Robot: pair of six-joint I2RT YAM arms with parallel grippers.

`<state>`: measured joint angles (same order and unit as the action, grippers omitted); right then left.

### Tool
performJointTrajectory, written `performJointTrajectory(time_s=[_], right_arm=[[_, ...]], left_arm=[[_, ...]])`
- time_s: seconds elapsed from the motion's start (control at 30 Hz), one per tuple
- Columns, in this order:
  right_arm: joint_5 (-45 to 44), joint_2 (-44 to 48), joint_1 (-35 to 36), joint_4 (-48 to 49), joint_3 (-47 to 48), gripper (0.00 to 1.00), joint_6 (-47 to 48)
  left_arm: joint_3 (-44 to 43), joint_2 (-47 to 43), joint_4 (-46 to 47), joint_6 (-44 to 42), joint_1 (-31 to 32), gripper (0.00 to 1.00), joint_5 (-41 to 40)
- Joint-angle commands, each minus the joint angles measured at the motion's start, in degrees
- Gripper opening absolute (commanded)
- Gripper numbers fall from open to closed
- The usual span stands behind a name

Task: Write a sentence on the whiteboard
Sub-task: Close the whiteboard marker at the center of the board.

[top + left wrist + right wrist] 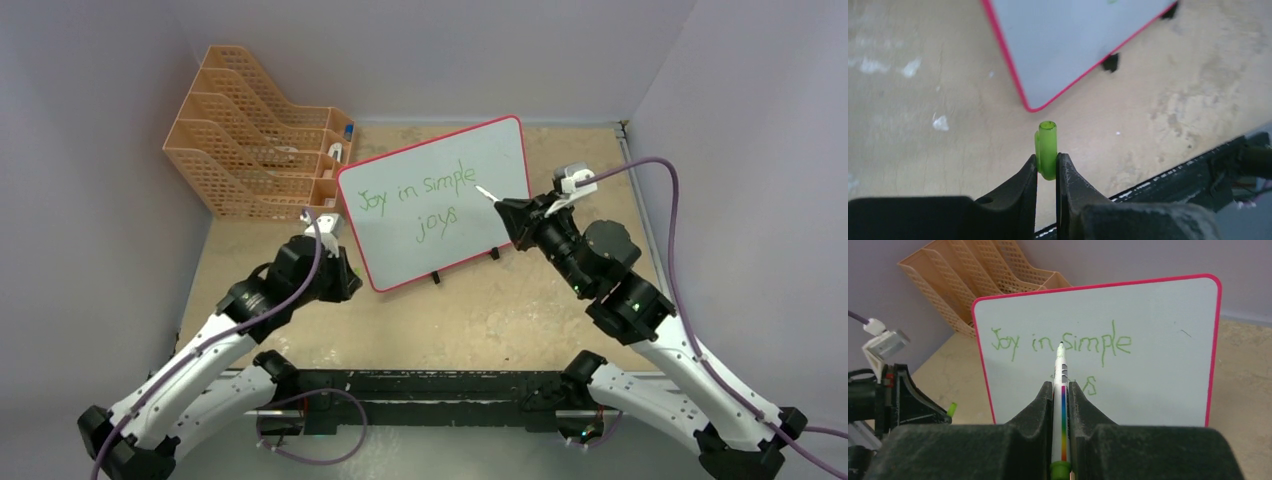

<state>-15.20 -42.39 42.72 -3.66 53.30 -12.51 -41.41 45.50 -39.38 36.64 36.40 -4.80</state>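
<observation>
whiteboard: the whiteboard (500, 160) stood propped on its little black feet (434, 276) near the middle of the table (480, 320), leaning back, its pink-red frame turned a bit so the left corner sat nearest the left arm.
sentence: the sentence (441, 186) ran in thin green marker across the upper half of the board, "joy in simple" on the top line and "joys" under it, roughly centred.
right gripper: the right gripper (1061, 387) had its two fingers pinched close on the marker (1060, 360), a white barrel with a rainbow stripe, gripped partway along so the tip stuck out ahead towards the board.
marker tip: from overhead it sat just past the end of "simple", held well short of the board's face; it wasn't touching.
left gripper: the left gripper (1047, 160) hung low over the table, just off the board's near-left corner, fingers nearly together and nipping the green cap (1047, 150) at its lower end.
green cap: it stood upright between the fingertips, open end up, clear of the tabletop as far as i could see.
file rack: an orange mesh file rack (250, 130) sat at the back left, just behind the board's left edge.
</observation>
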Motion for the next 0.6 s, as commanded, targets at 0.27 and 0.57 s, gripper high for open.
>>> performJointTrajectory(time_s=[0.27, 0.57], right_arm=[[14.9, -6.5, -0.1, -3.7, 10.5, 0.0, 3.9], [23.6, -12.6, -0.1, -7.2, 14.6, 0.0, 6.8]], left_arm=[[-4.3, -2.0, 22.1, -34.3, -0.1, 0.0, 18.4], [-0.5, -0.3, 35.8, -50.8, -0.1, 0.0, 25.1]])
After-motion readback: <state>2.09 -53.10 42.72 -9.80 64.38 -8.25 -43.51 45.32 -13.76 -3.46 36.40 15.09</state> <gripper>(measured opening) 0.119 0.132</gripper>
